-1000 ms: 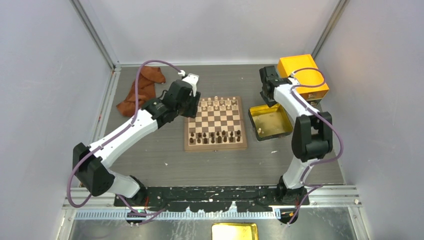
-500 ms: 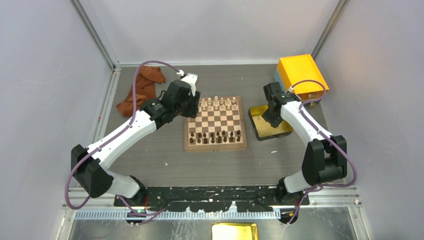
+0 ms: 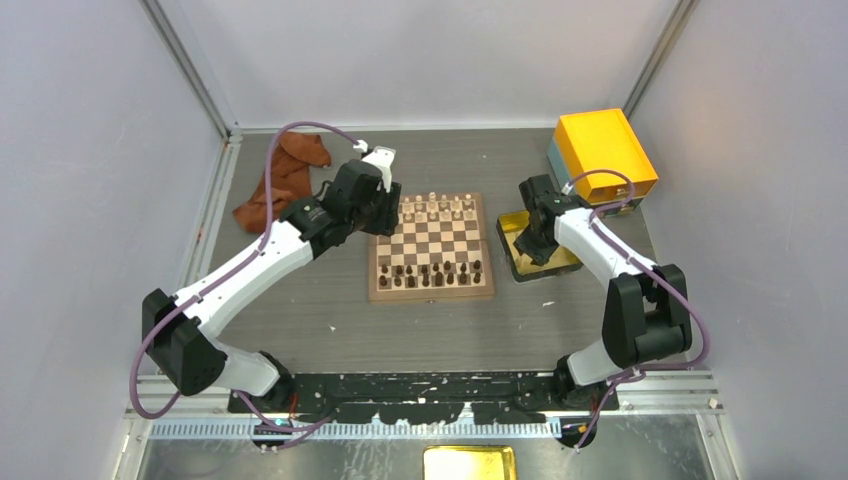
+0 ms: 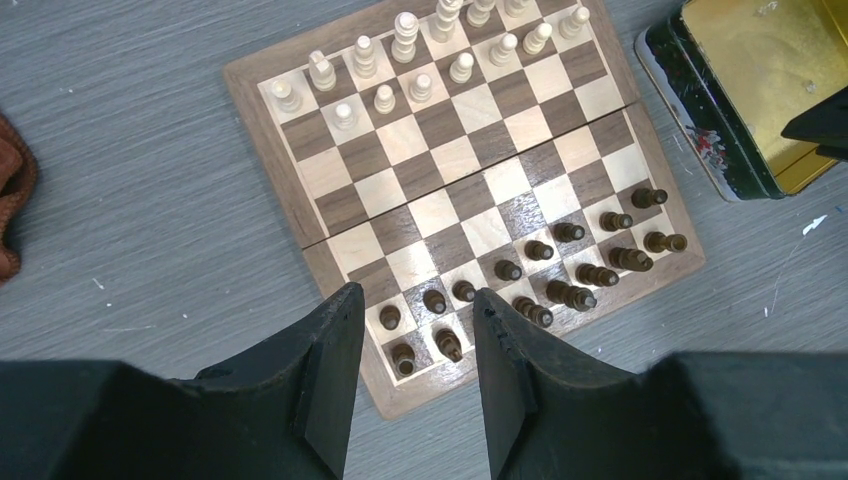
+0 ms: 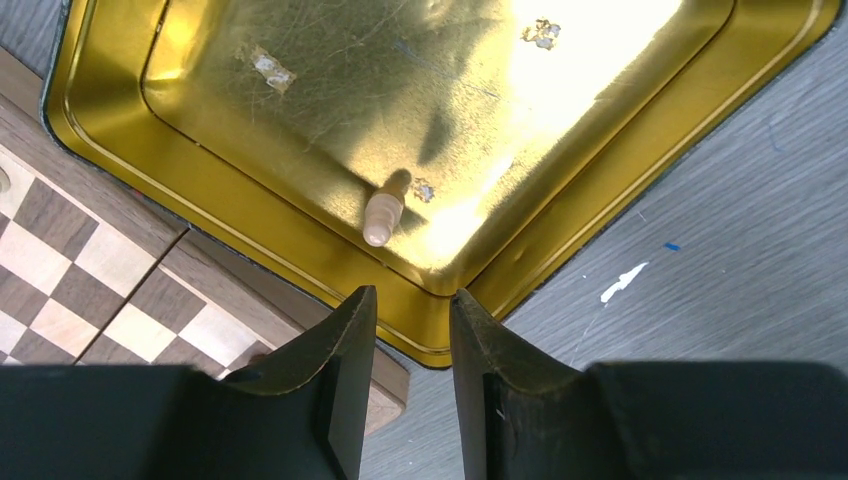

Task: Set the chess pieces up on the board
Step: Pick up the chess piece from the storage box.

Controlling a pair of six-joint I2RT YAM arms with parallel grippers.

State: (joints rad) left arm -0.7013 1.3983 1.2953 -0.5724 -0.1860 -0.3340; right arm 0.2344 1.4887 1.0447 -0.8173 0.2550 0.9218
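**A:** Where is the board placed?

**B:** The board [image 3: 430, 250] is laid flat at the middle of the table [image 3: 330, 320], between the two arms. The cream chess pieces [image 4: 384, 98] are stood along its two far rows. The dark pieces [image 4: 570, 265] are lined up along the two near rows.

**A:** Has every cream piece been set on it?

**B:** No. One cream piece [image 5: 380, 218] is seen lying on its side on the floor of the golden tray [image 5: 620, 130], close to the rim that faces the board. The tray is placed just beside the board's right edge.

**A:** How is the left gripper held?

**B:** The left gripper [image 4: 417, 295] is held at the board's left side, near the far corner. Its jaws are parted a moderate way, and nothing is gripped between them.

**A:** And the right one?

**B:** The right gripper [image 5: 412, 295] is held over the tray. Only a narrow gap is left between its jaws, and nothing is clasped in it. The lying piece is seen just beyond the fingertips, apart from them.

**A:** What else is found on the table?

**B:** An orange-yellow box [image 3: 603, 150] is set at the far right, behind the tray. A brown cloth [image 3: 285, 180] is crumpled at the far left.
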